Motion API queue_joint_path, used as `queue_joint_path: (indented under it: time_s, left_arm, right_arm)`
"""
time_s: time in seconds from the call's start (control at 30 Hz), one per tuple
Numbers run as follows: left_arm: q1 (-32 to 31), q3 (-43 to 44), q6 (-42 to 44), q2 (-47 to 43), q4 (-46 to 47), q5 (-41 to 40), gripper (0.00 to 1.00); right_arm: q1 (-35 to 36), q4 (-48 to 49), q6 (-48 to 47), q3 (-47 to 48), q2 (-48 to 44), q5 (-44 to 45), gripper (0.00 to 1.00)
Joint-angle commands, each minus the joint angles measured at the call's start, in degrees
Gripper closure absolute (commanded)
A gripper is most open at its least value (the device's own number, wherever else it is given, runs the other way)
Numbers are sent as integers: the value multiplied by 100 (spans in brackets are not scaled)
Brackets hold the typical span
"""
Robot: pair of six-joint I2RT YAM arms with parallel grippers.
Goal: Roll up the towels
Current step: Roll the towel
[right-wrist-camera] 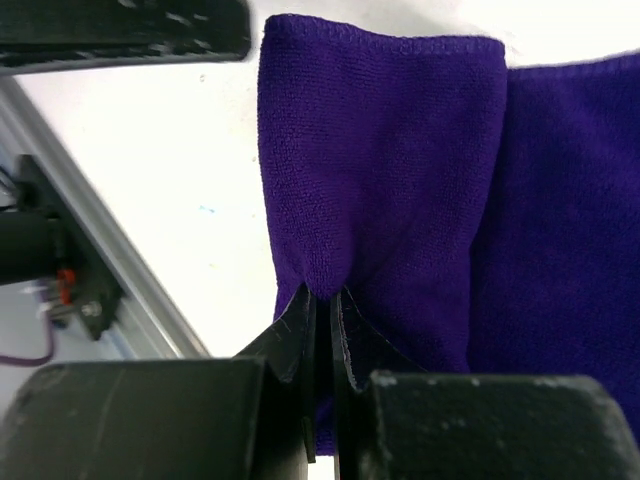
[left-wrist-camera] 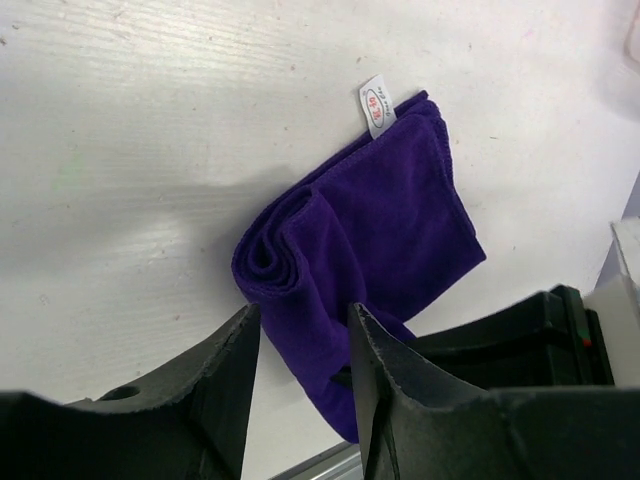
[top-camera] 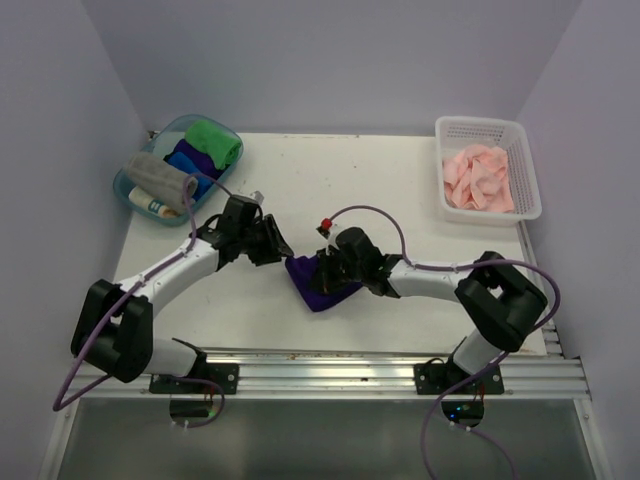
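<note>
Pinching a fold of the dark purple towel [right-wrist-camera: 400, 160] at mid-table, the right gripper [right-wrist-camera: 322, 300] is clamped tight. Just left, the left gripper [left-wrist-camera: 305, 320] stands half parted, empty. Farther back, a grey towel [top-camera: 160, 178] lies far left, pink towels [top-camera: 478, 178] far right.

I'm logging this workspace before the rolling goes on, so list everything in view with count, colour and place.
purple towels: two, dark purple, one partly rolled, middle of the table, one in the tub
pink towels: a heap, count unclear, pale pink, in the basket
basket: one, white, far right corner of the table
tub: one, pale blue, far left corner
green towel: one, rolled, in the tub
blue towel: one, rolled, in the tub
grey towel: one, rolled, at the tub's near side
table: one, white
left tool: one, black, open, by the purple towel's rolled end
right tool: one, black, shut on the purple towel
</note>
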Motion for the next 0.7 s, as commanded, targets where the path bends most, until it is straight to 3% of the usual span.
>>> queue_joint_path:
  time_s: [0.0, 0.27, 0.67]
  left_arm:
    - [26, -37, 97, -210, 352, 284, 57]
    - [-167, -90, 325, -210, 687, 706, 69]
    - [-572, 147, 466, 308, 933, 803, 72]
  right_arm:
    - [-287, 945, 760, -282, -148, -951, 100]
    - [-919, 2466, 2008, -880, 265, -1806, 100]
    - [-1333, 4065, 3133, -1302, 1038, -2456, 100]
